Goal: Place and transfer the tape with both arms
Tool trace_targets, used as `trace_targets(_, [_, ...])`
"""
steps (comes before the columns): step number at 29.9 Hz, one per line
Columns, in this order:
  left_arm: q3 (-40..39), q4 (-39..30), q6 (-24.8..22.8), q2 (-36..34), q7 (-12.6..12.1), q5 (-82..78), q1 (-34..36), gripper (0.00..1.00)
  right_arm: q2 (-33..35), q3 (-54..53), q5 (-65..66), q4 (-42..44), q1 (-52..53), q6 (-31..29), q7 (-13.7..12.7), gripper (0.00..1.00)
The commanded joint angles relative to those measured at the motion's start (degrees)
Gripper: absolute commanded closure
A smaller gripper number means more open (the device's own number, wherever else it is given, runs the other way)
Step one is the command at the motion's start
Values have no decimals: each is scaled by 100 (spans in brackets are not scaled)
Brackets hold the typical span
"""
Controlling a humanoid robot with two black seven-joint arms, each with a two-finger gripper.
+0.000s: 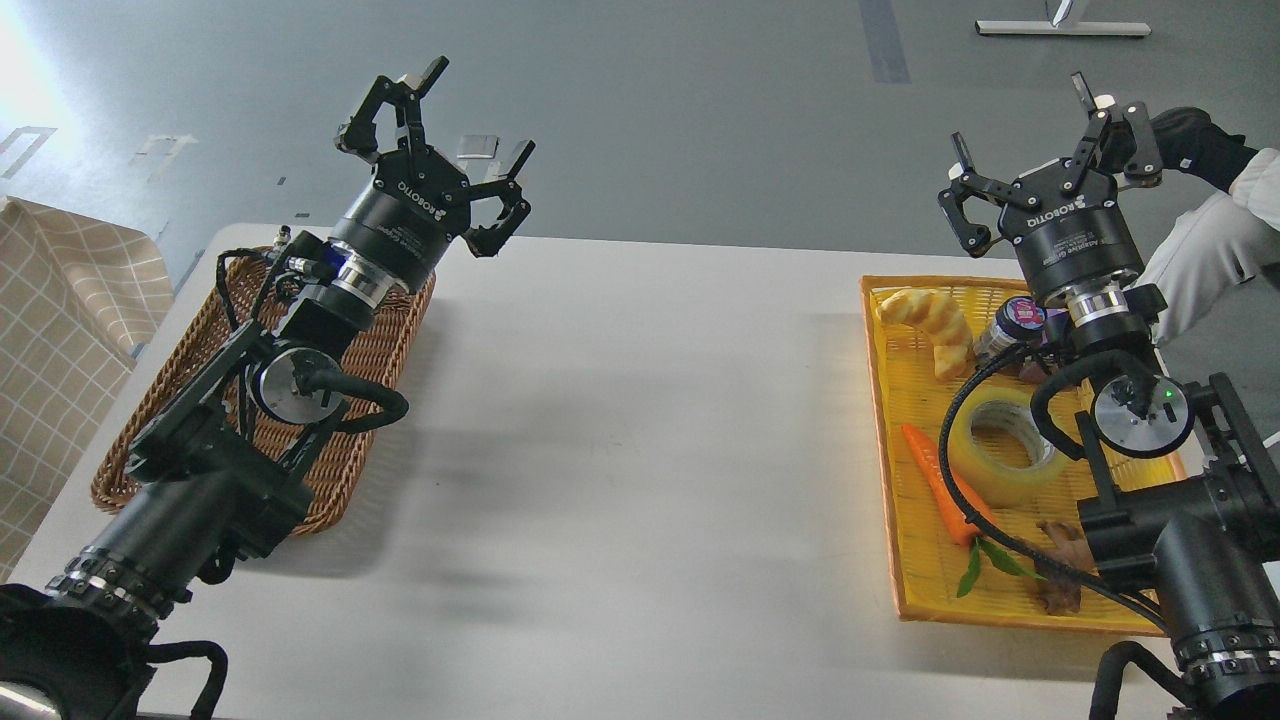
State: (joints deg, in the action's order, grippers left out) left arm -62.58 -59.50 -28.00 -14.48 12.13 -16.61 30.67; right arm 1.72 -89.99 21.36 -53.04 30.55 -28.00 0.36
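The tape (1000,452), a yellowish translucent roll with a pale core, lies flat in the yellow tray (890,470) at the right, partly behind my right arm's cable. My right gripper (1040,150) is open and empty, raised above the tray's far end, well above the tape. My left gripper (440,135) is open and empty, raised above the far end of the wicker basket (350,440) at the left.
The tray also holds a croissant (930,320), a carrot (935,480), a small jar (1015,322) and a brown root piece (1060,570). A person's white-sleeved arm with a dark glove (1200,235) is beside my right gripper. A checkered cloth (50,330) lies at the left.
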Motion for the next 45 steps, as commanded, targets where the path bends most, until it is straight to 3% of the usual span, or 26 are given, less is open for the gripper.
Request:
trace_targets(1, [-9,0,0,-2,0,0,9,2,-5,-1,0,4,4,0,0,0])
trace_targets(45, [-9,0,0,6,9,0,26,2,-5,-1,0,4,4,0,0,0])
